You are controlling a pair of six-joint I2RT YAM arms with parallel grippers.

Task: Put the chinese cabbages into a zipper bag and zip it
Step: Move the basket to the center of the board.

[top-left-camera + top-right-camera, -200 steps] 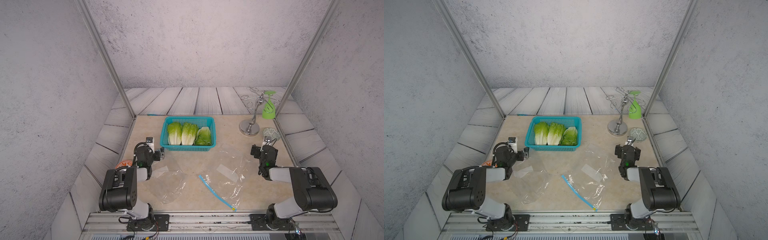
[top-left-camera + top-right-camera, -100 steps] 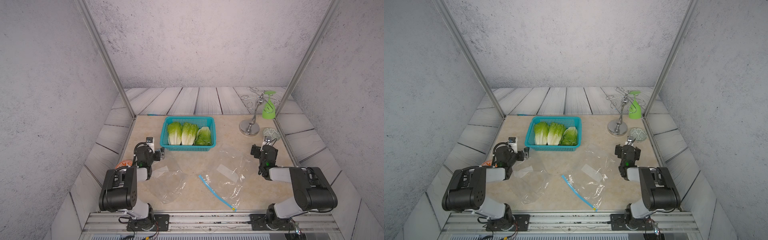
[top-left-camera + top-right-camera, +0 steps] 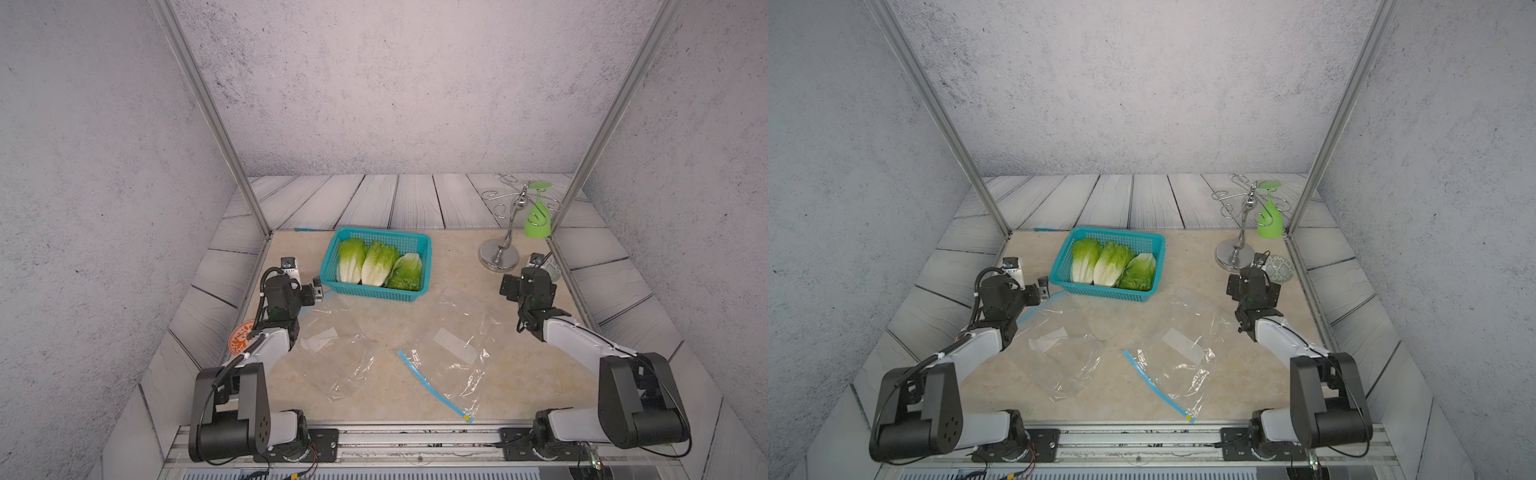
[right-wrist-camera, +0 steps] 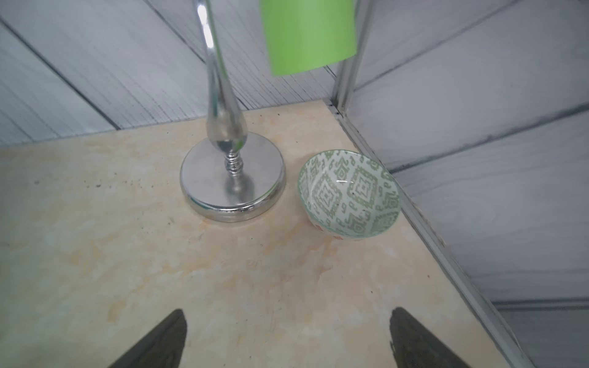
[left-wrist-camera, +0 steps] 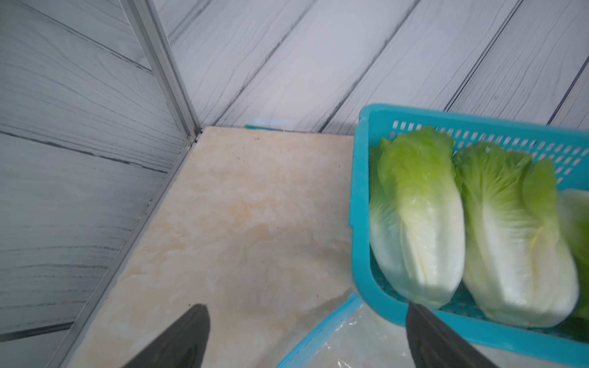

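A beige marbled table (image 3: 536, 374) stands in a booth of grey speckled walls (image 3: 395, 91), with pale plank-patterned panels (image 3: 374, 203) sloping up from three of its sides and a metal post (image 3: 208, 116) rising from each back corner. A metal rail (image 3: 415, 440) that carries both arms runs along the front edge. The three cabbages (image 3: 380, 264) lie side by side in a teal basket (image 3: 376, 293) at the back, left of the middle, the left two with white ends toward the front, the right one with its green end toward the front. Two clear zipper bags lie flat and crumpled in front of it: the left bag (image 3: 345, 361) and the right bag (image 3: 461, 332) with its blue zip strip (image 3: 430, 384) slanting toward the front edge. A silver stand (image 3: 498, 253) with a green goblet (image 3: 537, 220) hung upside down and a patterned bowl (image 4: 349, 194) crowd the back right corner; bare table lies between the stand and the basket. The left jaws are spread wide and hold nothing, just beside the basket's near left corner, over the left bag's blue edge. The right jaws, also wide and empty, point at the stand and the bowl
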